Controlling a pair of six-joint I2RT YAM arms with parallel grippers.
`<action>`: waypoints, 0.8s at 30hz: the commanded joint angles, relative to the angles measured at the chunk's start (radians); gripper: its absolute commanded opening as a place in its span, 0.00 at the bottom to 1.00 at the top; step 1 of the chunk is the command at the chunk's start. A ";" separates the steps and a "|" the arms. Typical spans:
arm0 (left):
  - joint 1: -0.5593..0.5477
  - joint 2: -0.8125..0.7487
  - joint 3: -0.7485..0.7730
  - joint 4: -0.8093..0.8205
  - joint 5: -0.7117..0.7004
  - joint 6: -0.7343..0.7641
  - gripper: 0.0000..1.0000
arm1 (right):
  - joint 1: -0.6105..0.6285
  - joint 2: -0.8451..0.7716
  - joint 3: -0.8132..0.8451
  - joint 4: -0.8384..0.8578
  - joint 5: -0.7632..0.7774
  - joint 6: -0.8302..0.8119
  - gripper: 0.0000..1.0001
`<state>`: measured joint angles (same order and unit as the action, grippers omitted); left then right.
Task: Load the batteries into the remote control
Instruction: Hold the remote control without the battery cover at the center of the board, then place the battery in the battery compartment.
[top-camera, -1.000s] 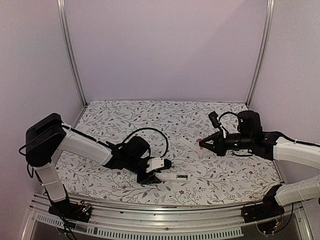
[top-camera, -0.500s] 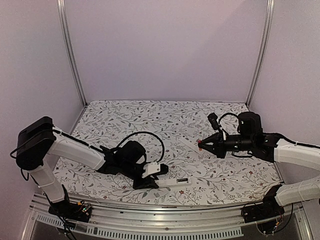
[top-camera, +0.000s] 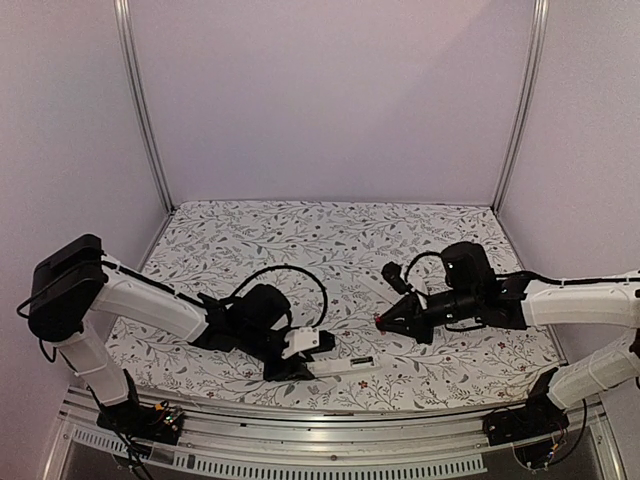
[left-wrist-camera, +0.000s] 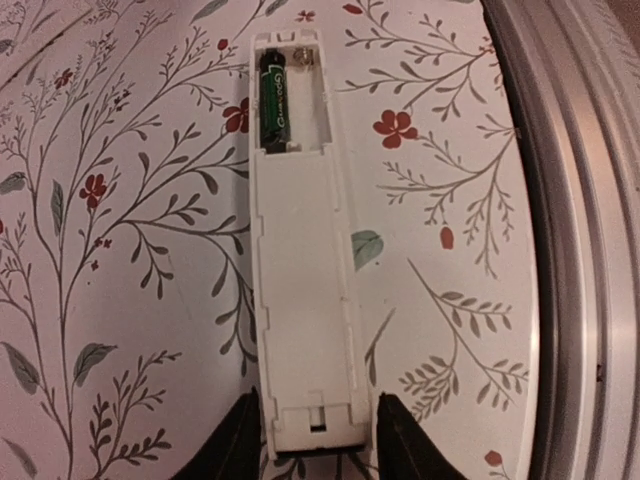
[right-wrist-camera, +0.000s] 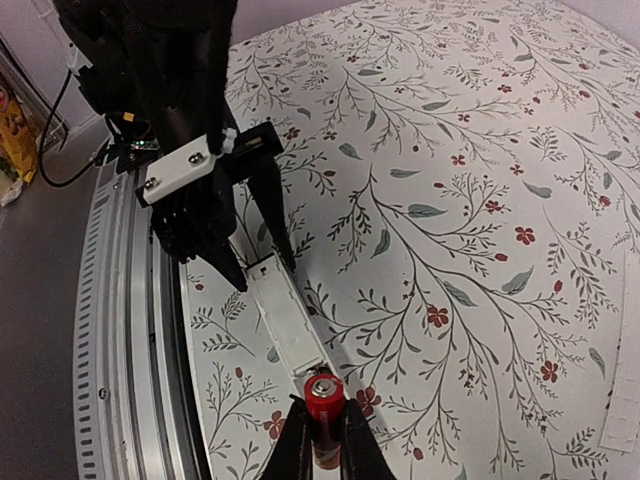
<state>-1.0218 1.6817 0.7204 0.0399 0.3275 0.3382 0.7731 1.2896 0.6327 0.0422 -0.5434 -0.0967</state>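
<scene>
Red battery (right-wrist-camera: 322, 392) is gripped by right end effector (right-wrist-camera: 322, 432), remote control (left-wrist-camera: 305, 250) by left end effector (left-wrist-camera: 312, 440); insertion into 12 o'clock slot (left-wrist-camera: 306, 100) is required.

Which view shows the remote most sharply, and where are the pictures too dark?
Left wrist view: remote sharp, warm light. Right wrist view: red battery clear, left tool nearly black, details lost. Top view: dim, soft, remote small.
</scene>
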 joint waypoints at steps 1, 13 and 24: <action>-0.013 -0.024 0.013 -0.018 -0.026 0.020 0.45 | 0.071 0.042 0.025 -0.006 0.036 -0.075 0.00; -0.012 -0.194 -0.180 0.252 -0.121 -0.081 0.64 | 0.143 0.273 0.157 -0.064 0.028 -0.302 0.00; -0.030 -0.188 -0.200 0.335 -0.139 -0.118 0.64 | 0.164 0.364 0.171 -0.132 0.053 -0.424 0.00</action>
<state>-1.0321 1.4807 0.5213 0.3199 0.2020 0.2356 0.9264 1.6176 0.7929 -0.0597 -0.5034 -0.4675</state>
